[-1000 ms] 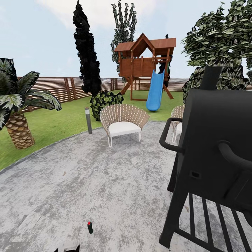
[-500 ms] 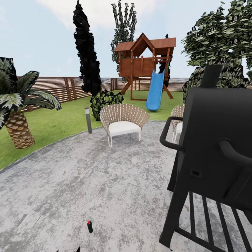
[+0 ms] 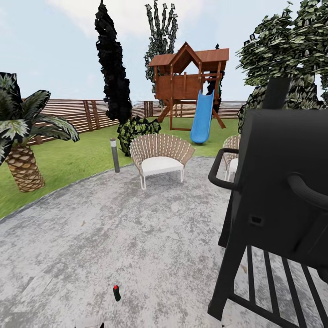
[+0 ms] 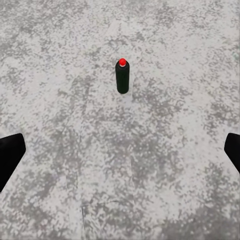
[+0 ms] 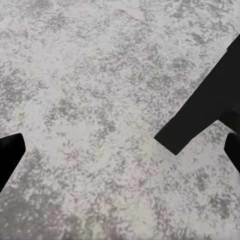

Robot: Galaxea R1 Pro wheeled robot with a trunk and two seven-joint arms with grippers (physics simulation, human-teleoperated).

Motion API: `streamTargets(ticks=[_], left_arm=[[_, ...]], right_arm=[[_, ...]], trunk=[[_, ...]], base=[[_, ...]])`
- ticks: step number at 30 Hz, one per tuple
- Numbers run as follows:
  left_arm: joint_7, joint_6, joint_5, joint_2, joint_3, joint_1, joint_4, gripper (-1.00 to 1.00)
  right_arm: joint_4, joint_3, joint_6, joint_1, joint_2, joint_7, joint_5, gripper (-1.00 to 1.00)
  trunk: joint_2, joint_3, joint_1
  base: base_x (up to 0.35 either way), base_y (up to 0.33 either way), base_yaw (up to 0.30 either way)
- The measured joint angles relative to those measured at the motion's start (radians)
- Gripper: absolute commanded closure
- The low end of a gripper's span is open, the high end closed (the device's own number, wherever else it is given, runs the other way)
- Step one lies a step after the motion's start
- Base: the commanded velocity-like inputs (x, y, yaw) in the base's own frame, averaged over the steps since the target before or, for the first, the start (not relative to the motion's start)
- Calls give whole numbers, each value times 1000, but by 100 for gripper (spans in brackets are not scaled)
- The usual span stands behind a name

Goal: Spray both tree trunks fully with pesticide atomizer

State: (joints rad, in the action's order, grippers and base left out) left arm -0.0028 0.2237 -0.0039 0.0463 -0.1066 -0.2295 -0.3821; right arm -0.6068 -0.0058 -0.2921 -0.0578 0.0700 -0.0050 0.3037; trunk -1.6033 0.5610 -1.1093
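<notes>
The atomizer (image 4: 122, 76) stands upright on the floor (image 4: 165, 165), ahead of the left gripper (image 4: 120, 152), whose fingers are spread wide with nothing between. The right gripper (image 5: 120, 152) is likewise apart, empty. Pickup and all spraying remain, by my reading.

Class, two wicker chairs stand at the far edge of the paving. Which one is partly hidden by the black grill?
The right chair: the grill covers most of it, leaving part of its fan back and seat. The left chair stands in full view.
</notes>
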Motion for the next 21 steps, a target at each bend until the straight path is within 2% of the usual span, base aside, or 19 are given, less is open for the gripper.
streamTargets(ticks=[21], left_arm=[[0,2,-2,-3,2,0,4,-100]], right_arm=[[24,-1,0,0,-1,0,0,-100]], trunk=[[-147,66,-81]], base=[[0,0,0]])
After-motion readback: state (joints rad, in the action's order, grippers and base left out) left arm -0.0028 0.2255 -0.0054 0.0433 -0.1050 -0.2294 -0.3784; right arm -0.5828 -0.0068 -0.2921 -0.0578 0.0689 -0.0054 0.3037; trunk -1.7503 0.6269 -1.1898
